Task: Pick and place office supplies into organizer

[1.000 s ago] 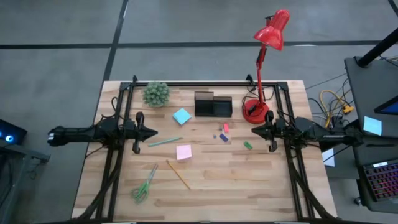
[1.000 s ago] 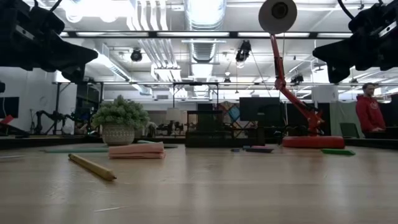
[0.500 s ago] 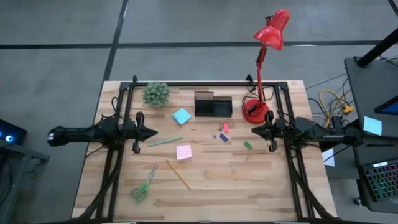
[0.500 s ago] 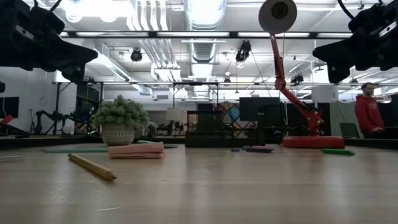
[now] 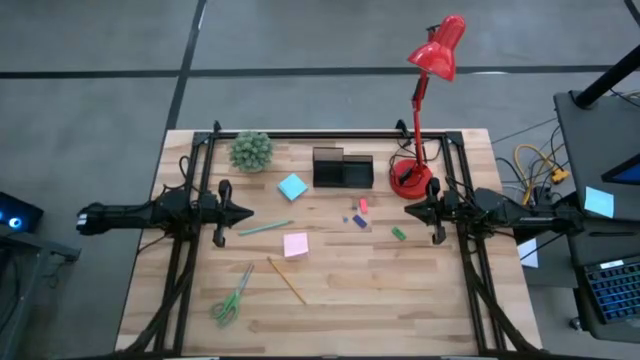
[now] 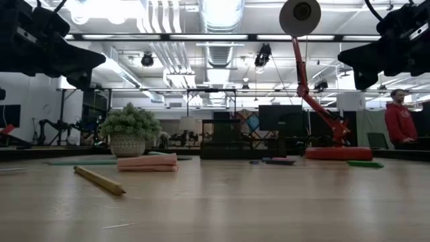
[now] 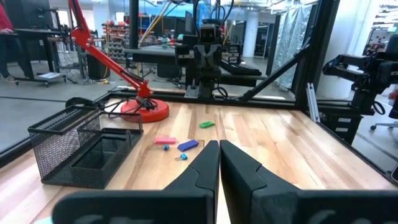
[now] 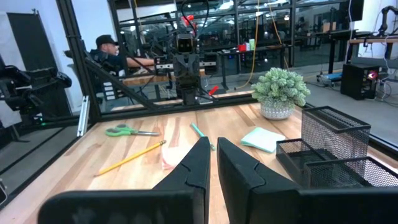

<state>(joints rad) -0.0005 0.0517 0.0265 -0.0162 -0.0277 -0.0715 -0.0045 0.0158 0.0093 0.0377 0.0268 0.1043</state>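
At the table's two side edges we find both arms parked, with nothing picked up yet. Our left gripper [image 5: 247, 213] hangs above the wood with its fingers pressed together and empty, as its wrist view shows; our right gripper [image 5: 408, 211] mirrors it on the other side, fingers nearly touching, also empty.

Moving outward from the left gripper, the teal pen [image 5: 266, 228] lies just beside it, then the pink sticky notes [image 5: 295, 245], the yellow pencil [image 5: 287, 280] and, nearer the front edge, the green-handled scissors [image 5: 232, 297]. The light-blue sticky notes [image 5: 292, 187] sit just beside the organizer [image 5: 342, 168], which stands at the back and looks empty through its mesh in both wrist views. Near the right gripper lie the small green piece [image 5: 399, 233], blue piece [image 5: 359, 221] and pink piece [image 5: 363, 205].

We judge the task unstarted: every item remains to be moved.
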